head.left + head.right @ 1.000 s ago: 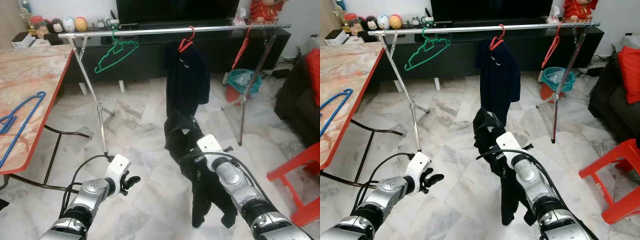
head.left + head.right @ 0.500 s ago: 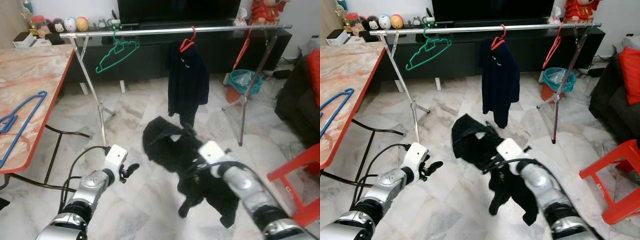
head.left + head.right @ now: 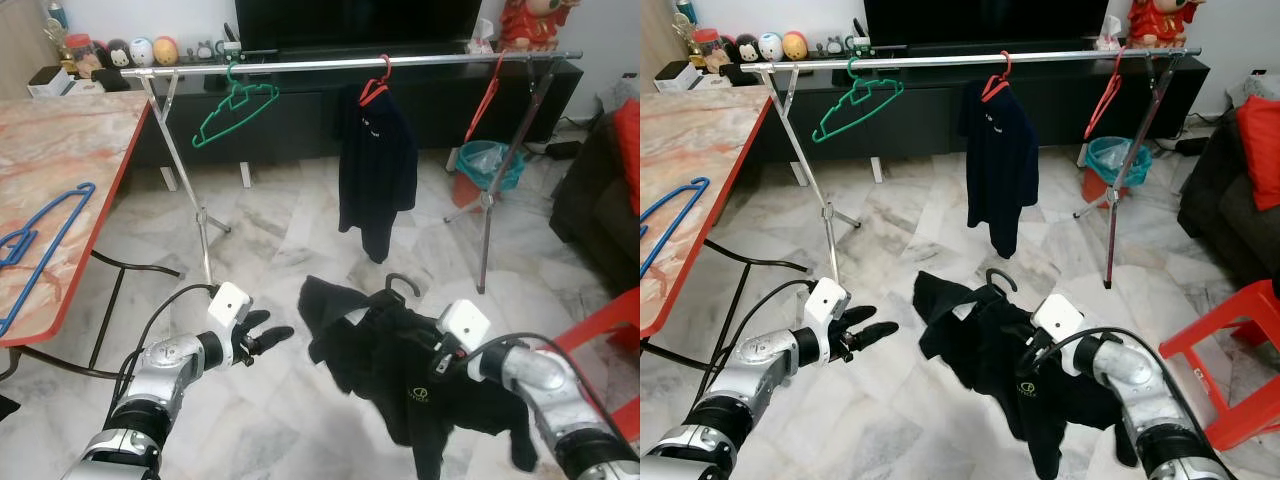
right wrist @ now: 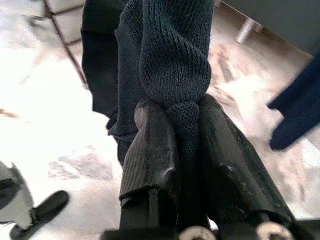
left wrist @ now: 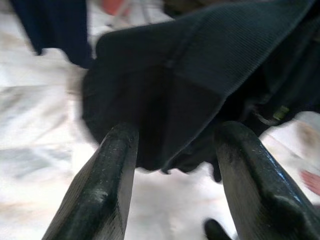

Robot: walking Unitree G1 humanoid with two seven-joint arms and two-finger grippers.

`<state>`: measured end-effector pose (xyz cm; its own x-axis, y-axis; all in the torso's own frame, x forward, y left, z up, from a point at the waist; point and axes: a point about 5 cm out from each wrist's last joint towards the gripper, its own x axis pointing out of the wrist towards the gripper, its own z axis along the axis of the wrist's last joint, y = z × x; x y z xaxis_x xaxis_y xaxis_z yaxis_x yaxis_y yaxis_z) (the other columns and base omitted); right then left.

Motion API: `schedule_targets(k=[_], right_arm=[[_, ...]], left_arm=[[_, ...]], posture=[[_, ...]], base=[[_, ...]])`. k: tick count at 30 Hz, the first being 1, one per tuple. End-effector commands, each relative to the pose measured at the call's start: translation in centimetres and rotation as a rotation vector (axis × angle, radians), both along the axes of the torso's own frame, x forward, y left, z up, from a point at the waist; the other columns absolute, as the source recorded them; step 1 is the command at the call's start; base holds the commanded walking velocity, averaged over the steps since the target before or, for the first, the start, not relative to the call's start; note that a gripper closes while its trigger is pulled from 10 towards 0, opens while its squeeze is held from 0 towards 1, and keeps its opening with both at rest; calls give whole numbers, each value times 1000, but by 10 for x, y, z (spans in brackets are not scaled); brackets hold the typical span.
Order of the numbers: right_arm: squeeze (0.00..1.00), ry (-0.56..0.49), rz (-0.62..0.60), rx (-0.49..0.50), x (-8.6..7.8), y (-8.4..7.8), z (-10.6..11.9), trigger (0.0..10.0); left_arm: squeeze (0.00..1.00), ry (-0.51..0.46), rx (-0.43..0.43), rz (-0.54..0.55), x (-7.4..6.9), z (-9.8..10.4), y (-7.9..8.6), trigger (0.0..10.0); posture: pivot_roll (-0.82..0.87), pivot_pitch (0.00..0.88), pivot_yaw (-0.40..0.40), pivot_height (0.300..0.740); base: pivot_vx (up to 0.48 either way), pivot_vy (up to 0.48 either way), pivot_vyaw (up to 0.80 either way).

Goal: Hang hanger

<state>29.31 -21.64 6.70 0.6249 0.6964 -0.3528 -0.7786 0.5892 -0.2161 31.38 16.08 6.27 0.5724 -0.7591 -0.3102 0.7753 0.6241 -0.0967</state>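
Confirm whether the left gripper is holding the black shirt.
No. The left gripper is open beside the black shirt, not touching it.

Left gripper [image 3: 268,336]: arm extended low and forward, fingers spread apart, holding nothing. Right gripper [image 4: 185,125]: arm bent inward, fingers pinched tight on dark knit fabric.

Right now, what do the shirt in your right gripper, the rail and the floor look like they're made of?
Shirt: dark knit fabric, probably cotton; ribbed stitches show where the right gripper pinches it.
Rail: bare metal, judging by its silvery sheen.
Floor: polished marble or marble-look tile, pale with grey veins and grout lines.
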Motion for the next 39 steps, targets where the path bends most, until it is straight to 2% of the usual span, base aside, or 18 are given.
schedule_targets(k=[1, 5, 10, 15, 22, 29, 34, 39], right_arm=[[0, -25, 31, 38, 2, 0, 10, 10000], [0, 19, 106, 64, -1, 4, 11, 10000], [0, 56, 165, 82, -4, 4, 13, 10000], [0, 147, 266, 84, -13, 1, 12, 10000], [0, 209, 351, 108, -19, 5, 14, 10000], [0, 220, 376, 109, -19, 8, 15, 10000], [0, 221, 396, 114, -19, 13, 16, 10000], [0, 218, 405, 117, -18, 17, 16, 10000]], left_arm=[[0, 18, -24, -65, -3, 2, -3, 10000], [0, 61, -45, -154, -10, 3, -8, 10000], [0, 68, -38, -183, -12, 3, -7, 10000], [0, 72, -64, -206, -14, 7, -11, 10000], [0, 75, -109, -262, -16, 12, -21, 10000], [0, 133, -154, -373, -27, 13, -30, 10000], [0, 205, -193, -498, -41, 12, -36, 10000], [0, 220, -197, -516, -44, 12, -39, 10000]], posture=[[-23, 0, 31, 740], [-19, 0, 28, 740], [-19, 0, 28, 740], [-15, 0, 16, 740], [-17, 0, 8, 740], [-16, 0, 4, 740], [-13, 0, 3, 740], [-14, 0, 4, 740]], base=[[0, 0, 0], [0, 0, 0], [0, 0, 0], [0, 0, 0], [0, 0, 0], [0, 0, 0], [0, 0, 0], [0, 0, 0]])
